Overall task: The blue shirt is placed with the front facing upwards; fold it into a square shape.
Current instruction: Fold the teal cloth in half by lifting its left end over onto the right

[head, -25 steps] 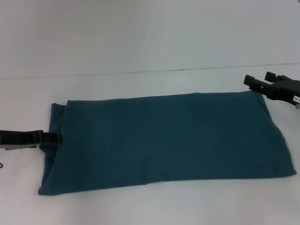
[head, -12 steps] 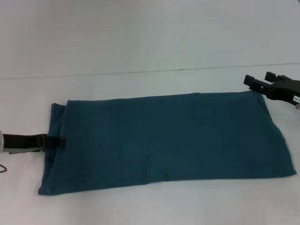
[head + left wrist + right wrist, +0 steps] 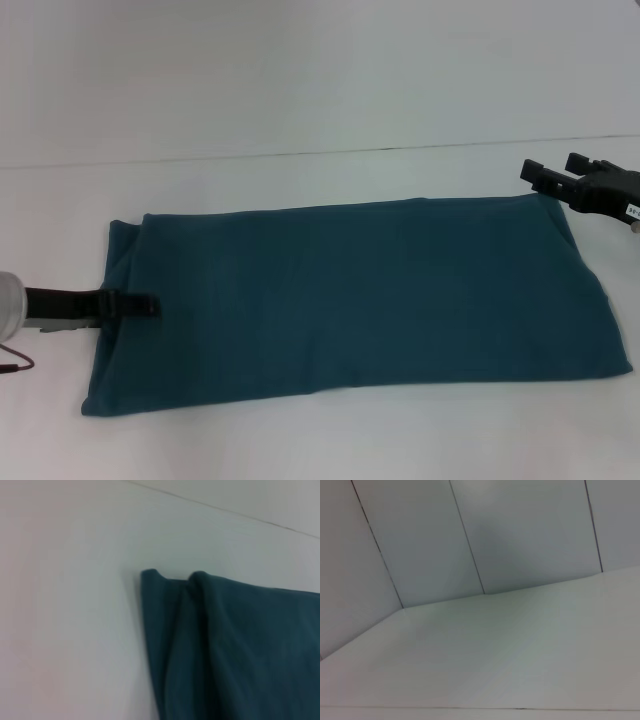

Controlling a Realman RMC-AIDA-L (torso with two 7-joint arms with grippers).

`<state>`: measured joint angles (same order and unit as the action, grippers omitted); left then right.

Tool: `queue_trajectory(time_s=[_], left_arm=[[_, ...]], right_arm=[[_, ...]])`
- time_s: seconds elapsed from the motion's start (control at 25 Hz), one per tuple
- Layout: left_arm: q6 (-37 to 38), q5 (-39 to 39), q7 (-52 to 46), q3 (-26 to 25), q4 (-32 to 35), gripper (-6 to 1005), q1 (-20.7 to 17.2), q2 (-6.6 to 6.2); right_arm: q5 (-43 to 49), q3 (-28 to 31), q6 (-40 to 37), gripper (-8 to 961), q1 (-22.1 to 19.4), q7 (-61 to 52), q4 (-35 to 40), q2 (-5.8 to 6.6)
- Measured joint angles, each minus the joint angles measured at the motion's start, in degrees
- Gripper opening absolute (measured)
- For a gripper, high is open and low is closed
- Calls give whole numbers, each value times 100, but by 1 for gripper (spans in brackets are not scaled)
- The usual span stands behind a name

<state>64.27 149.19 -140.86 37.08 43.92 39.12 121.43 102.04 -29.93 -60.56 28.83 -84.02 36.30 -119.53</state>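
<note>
The blue shirt (image 3: 350,300) lies flat on the white tabletop (image 3: 300,120), folded into a long band that runs from 9 o'clock to 3 o'clock across the head view, with no lettering showing on its upper face. At its 9 o'clock end a narrower folded layer sticks out beyond the top layer; the left wrist view shows that end as two rounded fold corners (image 3: 172,580) side by side.

The left gripper (image 3: 135,305) comes in low from 9 o'clock, its dark tip lying over the shirt's 9 o'clock edge. Whether its fingers are spread or closed on the cloth cannot be told. A thin red cable (image 3: 15,362) trails beneath its arm.

The right gripper (image 3: 560,172) hangs at about 2 o'clock, just beside the shirt's far corner, its fingers (image 3: 540,173) parted and empty.

The right wrist view shows only bare tabletop and pale wall panels (image 3: 470,535) with dark seams.
</note>
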Motion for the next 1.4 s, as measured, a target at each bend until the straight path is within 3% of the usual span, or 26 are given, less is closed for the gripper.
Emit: queue_trajectory(time_s=[0.44,1.4], left_arm=[[254,-356,2,28,-91,848,100,3],[-29,-198,48,8,220,836,-46,-26]], right_arm=[[0,3,0,869,-1,0,0,0],[0,-31,0,868,0,-11,0,0]])
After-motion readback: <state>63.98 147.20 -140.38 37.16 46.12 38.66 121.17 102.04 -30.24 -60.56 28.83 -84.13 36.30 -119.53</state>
